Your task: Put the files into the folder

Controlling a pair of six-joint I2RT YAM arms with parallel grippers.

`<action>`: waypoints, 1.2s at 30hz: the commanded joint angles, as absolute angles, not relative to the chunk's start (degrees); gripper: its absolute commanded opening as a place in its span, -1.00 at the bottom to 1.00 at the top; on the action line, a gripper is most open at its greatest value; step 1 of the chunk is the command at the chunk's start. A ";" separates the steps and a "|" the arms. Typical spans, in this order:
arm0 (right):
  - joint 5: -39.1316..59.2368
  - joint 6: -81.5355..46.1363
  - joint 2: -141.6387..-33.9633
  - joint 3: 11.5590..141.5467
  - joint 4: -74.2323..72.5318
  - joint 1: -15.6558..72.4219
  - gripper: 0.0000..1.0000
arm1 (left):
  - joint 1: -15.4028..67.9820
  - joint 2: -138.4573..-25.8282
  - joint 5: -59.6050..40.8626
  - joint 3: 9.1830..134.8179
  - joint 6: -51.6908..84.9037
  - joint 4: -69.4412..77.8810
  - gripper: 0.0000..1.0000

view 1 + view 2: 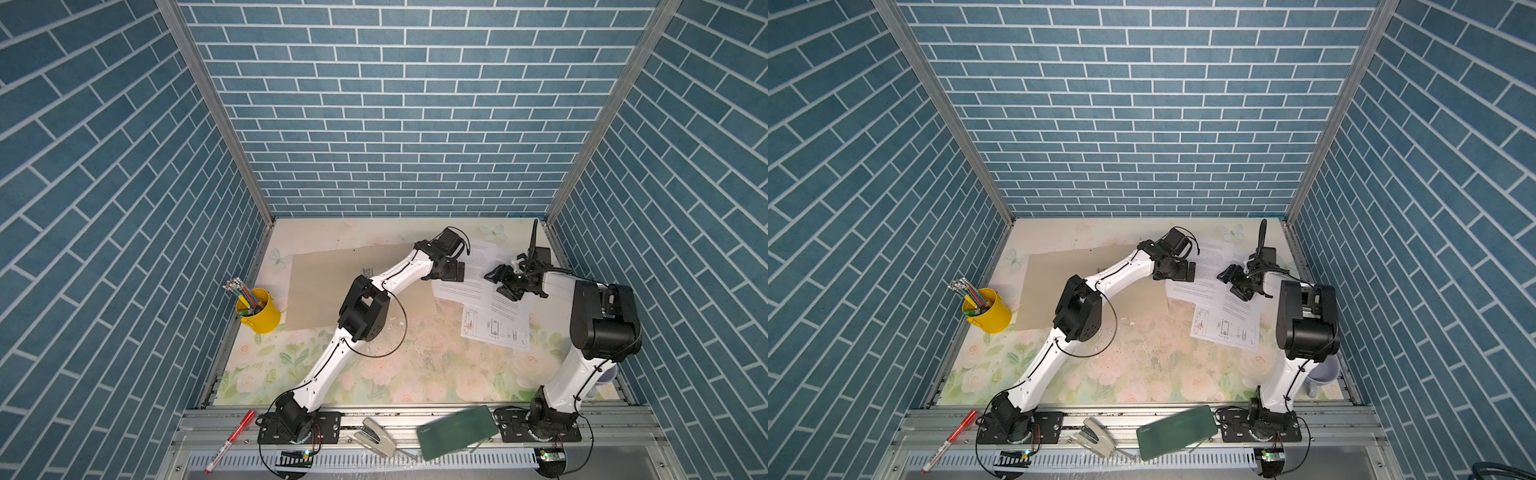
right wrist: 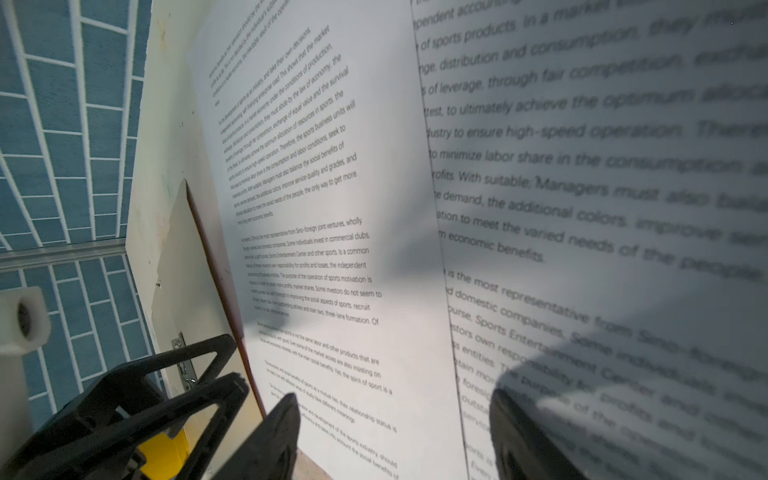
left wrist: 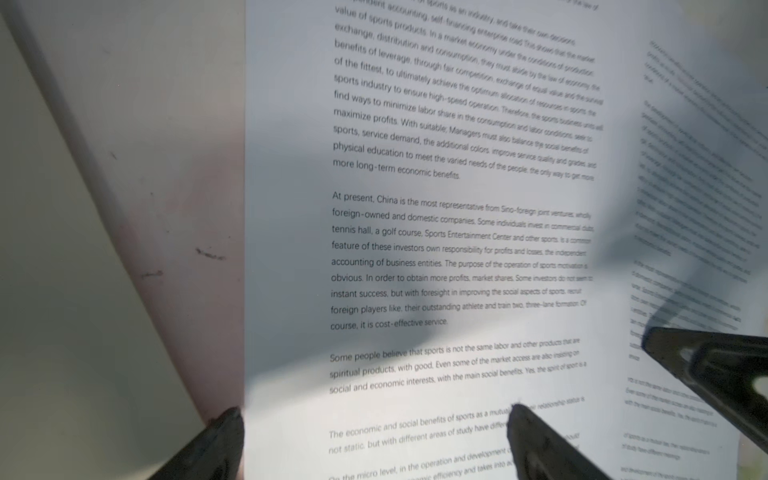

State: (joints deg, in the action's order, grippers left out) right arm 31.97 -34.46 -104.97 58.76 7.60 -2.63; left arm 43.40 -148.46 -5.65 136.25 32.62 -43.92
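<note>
The tan folder [image 1: 328, 286] lies open and flat at the back left, with its metal clip [image 2: 183, 365] at the spine. The files lie overlapping to its right. One text sheet [image 1: 478, 257] is nearest the folder, another text sheet [image 1: 509, 309] lies partly under it, and the drawing sheet [image 1: 494, 330] with a red mark is nearest the front. My left gripper [image 3: 374, 409] reaches across the folder and stands open low over the first text sheet's folder-side edge. My right gripper [image 2: 395, 397] is open too, straddling the edge where the two text sheets [image 2: 324, 232] overlap. Nothing is held.
A yellow cup of pencils [image 1: 257, 309] stands left of the folder. On the front rail lie a red marker [image 1: 230, 440], a stapler [image 1: 376, 436] and a dark green case [image 1: 455, 432]. A mug [image 1: 1323, 374] sits at the right edge.
</note>
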 commanded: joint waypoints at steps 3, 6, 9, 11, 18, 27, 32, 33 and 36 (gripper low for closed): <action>33.48 -32.45 -106.85 61.52 9.56 -2.55 0.44 | 43.51 -150.28 -7.02 139.22 34.14 -46.23 0.99; 33.18 -31.84 -106.96 61.79 10.54 -2.60 0.44 | 43.51 -150.47 -6.60 139.22 34.56 -46.75 0.98; 32.87 -31.31 -106.81 61.79 11.23 -2.56 0.44 | 43.51 -150.21 -5.45 139.22 34.64 -47.46 0.98; 32.76 -31.20 -106.62 61.54 11.30 -2.56 0.44 | 43.55 -149.83 -4.97 139.22 34.62 -47.40 0.98; 32.20 -31.13 -106.29 61.69 11.55 -2.55 0.44 | 43.51 -148.03 -2.31 139.00 34.06 -47.03 0.98; 32.58 -30.76 -106.79 62.41 12.04 -2.55 0.44 | 43.51 -148.70 -2.88 138.09 34.27 -46.15 0.99; 32.82 -30.33 -107.22 62.66 12.68 -2.55 0.44 | 43.51 -149.67 -4.08 138.08 34.97 -46.70 0.99; 33.02 -30.16 -107.36 62.76 12.87 -2.55 0.44 | 43.51 -149.92 -4.21 138.08 35.09 -46.91 0.99; 33.54 -29.72 -107.83 63.24 13.67 -2.50 0.44 | 43.51 -150.44 -4.93 138.08 35.66 -47.37 0.98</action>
State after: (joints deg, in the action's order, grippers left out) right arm 32.97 -32.47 -106.21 61.01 10.68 -2.63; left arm 43.40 -149.60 -4.19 137.97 34.85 -45.74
